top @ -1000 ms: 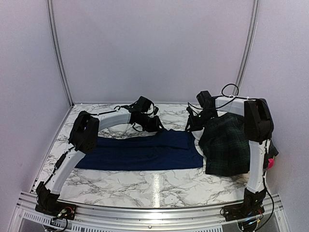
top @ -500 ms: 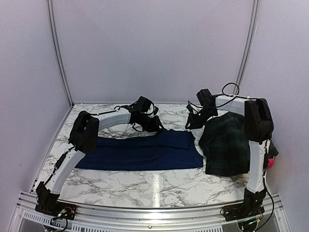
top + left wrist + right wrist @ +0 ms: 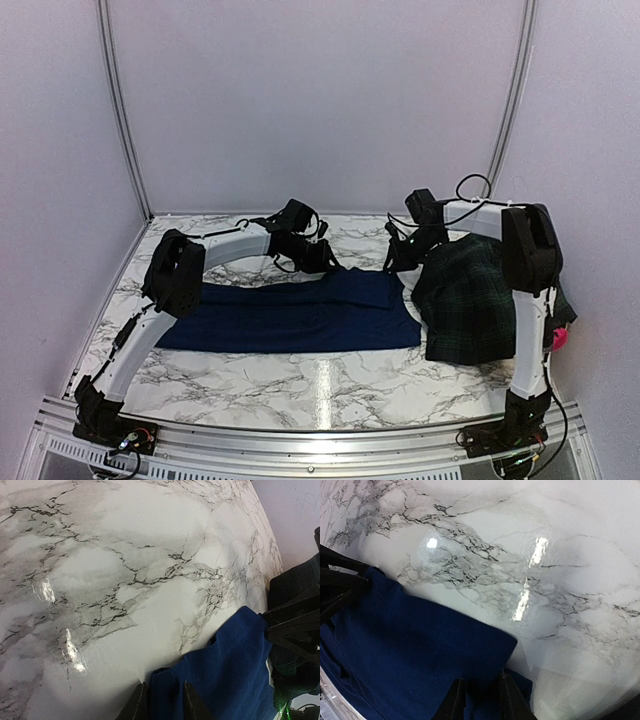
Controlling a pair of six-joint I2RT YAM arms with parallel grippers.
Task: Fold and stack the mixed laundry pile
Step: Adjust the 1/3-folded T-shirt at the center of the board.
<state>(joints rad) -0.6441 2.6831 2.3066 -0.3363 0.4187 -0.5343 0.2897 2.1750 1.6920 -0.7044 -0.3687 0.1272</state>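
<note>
Over the last second the right arm's wrist has dipped slightly, and the cloth has hardly shifted. The navy-blue cloth (image 3: 300, 318) lies spread across the middle of the table (image 3: 300, 385), fold unfinished. The plaid garment (image 3: 468, 300) sits heaped at the right, untouched, and nothing is stacked. The left gripper (image 3: 161, 705) and right gripper (image 3: 479, 700) have their jaws nearly closed, not yet pinching the cloth's far edge.
</note>
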